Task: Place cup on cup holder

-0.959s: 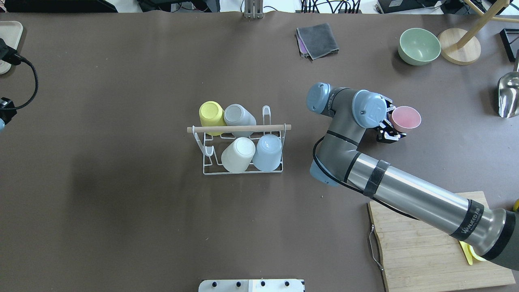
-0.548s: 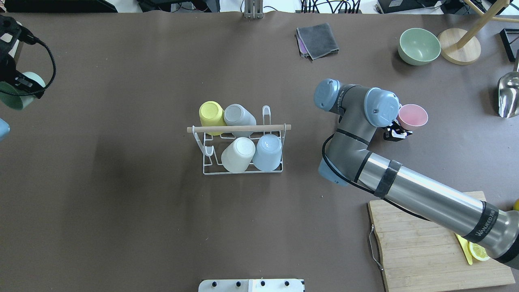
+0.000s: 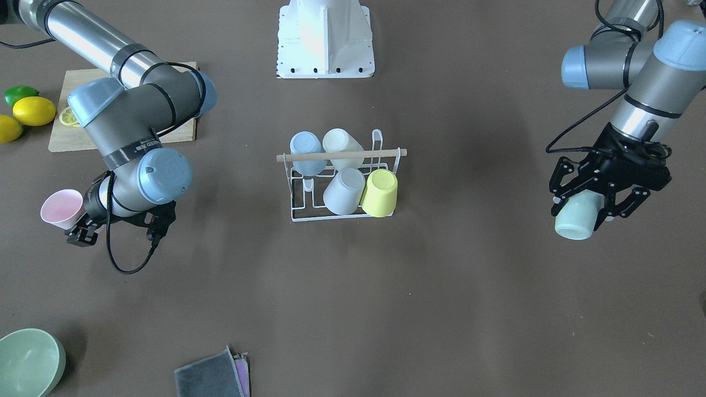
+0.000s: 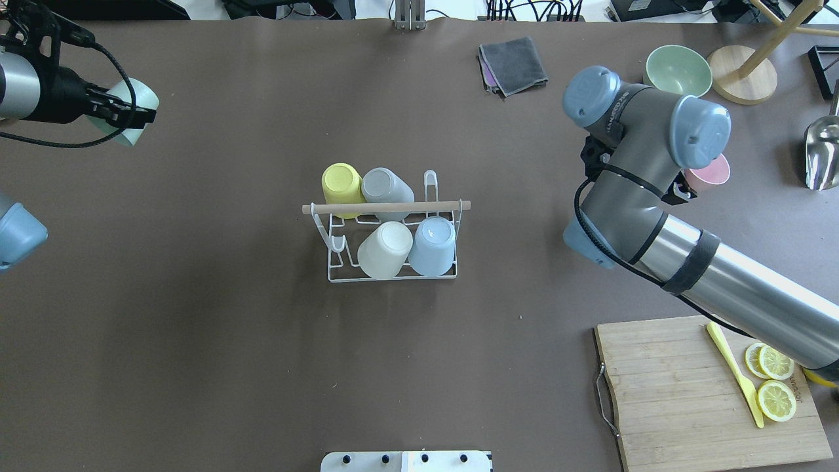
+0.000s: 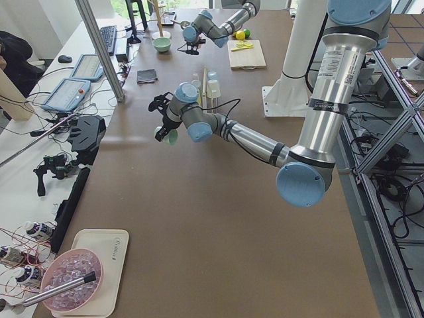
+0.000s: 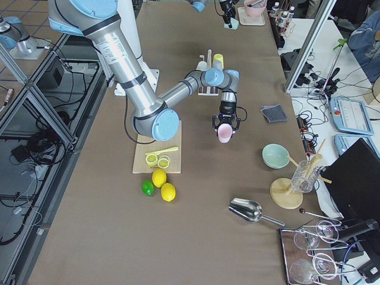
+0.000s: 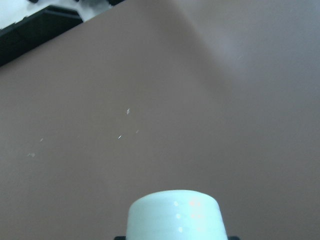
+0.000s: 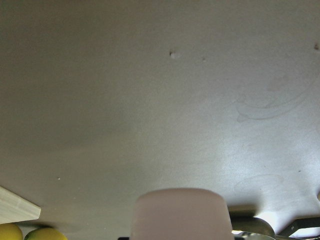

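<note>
The white wire cup holder [image 4: 393, 275] with a wooden rod [image 4: 387, 208] stands mid-table, also in the front view [image 3: 300, 215]. It carries a yellow, a grey, a cream and a blue cup, all upside down. My left gripper [image 4: 128, 117] is shut on a mint green cup [image 4: 139, 105], held above the table far to the holder's left; it also shows in the front view [image 3: 576, 220] and the left wrist view [image 7: 175, 215]. My right gripper [image 3: 77, 223] is shut on a pink cup [image 3: 59, 208], far to the holder's right; this cup [image 4: 713, 172] is partly hidden under the wrist.
A wooden cutting board [image 4: 682, 400] with lemon slices and a yellow knife lies near right. A green bowl [image 4: 678, 73], a round wooden stand base [image 4: 741, 82], a metal scoop [image 4: 822, 154] and a grey cloth [image 4: 514, 65] lie at the far right. Lemons and a lime [image 3: 27, 110] lie beside the board.
My left arm has come in from the left edge with the mint cup, moving right. My right arm has swung right and farther away with the pink cup.
</note>
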Robot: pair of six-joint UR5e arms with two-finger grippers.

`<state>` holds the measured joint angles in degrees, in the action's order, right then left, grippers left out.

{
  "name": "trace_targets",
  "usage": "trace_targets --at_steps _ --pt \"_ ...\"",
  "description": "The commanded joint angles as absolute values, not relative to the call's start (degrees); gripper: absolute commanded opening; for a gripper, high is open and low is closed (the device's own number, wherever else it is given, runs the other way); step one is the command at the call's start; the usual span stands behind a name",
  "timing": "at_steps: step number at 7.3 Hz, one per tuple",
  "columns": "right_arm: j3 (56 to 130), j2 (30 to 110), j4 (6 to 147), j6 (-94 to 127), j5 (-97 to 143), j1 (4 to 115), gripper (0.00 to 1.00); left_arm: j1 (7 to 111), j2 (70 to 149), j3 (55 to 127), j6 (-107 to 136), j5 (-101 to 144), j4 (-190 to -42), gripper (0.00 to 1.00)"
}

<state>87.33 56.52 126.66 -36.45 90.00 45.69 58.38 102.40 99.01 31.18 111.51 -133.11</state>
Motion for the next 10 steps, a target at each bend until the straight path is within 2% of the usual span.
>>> trace_targets --at_steps 1,3,5,6,8,10 --pt "95.4 62.5 121.7 -36.5 98.5 50.2 0.0 56.5 102.6 100.5 36.3 109.3 -149.2 0.0" --pt "98.3 65.4 117.5 -34.6 106.9 53.2 0.0 49.6 100.6 106.8 36.5 99.5 -156.9 0.0" --pt "98.3 67.7 109.8 -31.2 114.6 55.5 0.0 41.3 100.3 107.6 35.6 87.0 -165.6 0.0" --pt "97.9 70.5 101.6 -28.9 118.4 56.5 0.0 36.3 100.2 107.7 33.6 79.9 -169.0 0.0" --pt "97.9 71.2 94.0 -24.3 122.3 56.9 0.0 23.2 101.0 109.5 26.4 61.4 -170.9 0.0" --pt "96.4 71.1 79.4 -24.3 123.8 56.3 0.0 9.2 103.5 110.2 16.0 43.0 -171.6 0.0"
